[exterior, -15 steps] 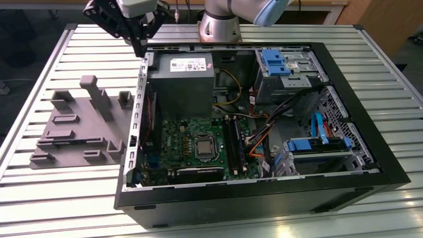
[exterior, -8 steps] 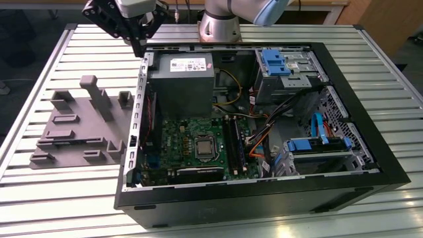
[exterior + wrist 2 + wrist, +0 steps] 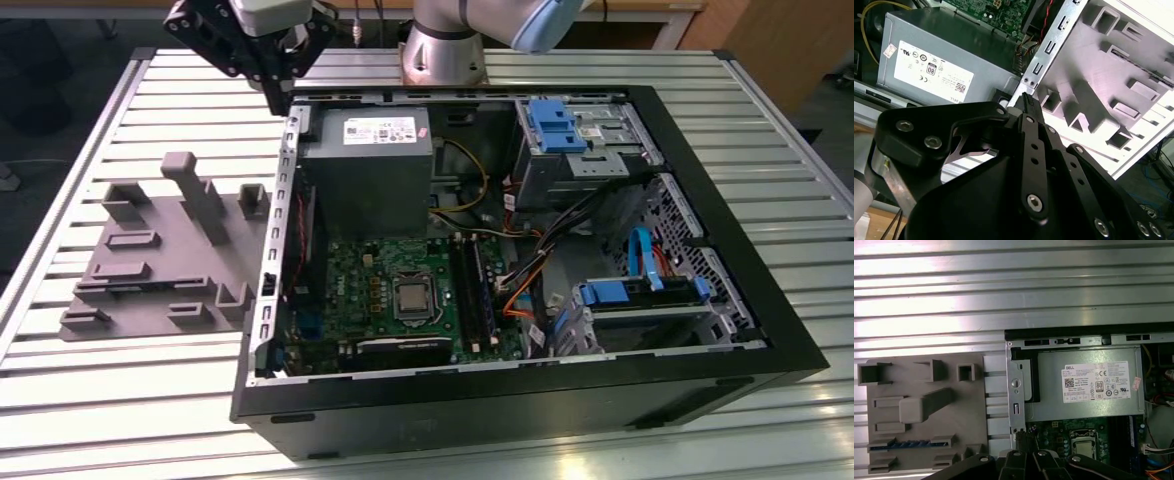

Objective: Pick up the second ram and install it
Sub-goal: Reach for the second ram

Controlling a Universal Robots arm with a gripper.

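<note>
The black computer case (image 3: 534,400) lies open on the slatted metal table (image 3: 120,420). It holds a grey power supply (image 3: 363,165), a green motherboard (image 3: 354,270) with a square silver processor (image 3: 414,297), bundled cables, and 2 blue drive caddies (image 3: 557,125) (image 3: 641,292). The power supply carries 1 white label (image 3: 1099,382) printed with black text, small certification marks and a square code. Just beside the case, on the exterior view's left, sits the grey fixture plate (image 3: 147,300) with upright blocks. In the first wrist view, the second ram (image 3: 906,444) stands on edge in a long slot of that plate, showing as a narrow blue-green strip. The gripper (image 3: 276,95) hangs over the case's far corner by the power supply, apart from the ram. Its jaws look drawn together with nothing between them.
</note>
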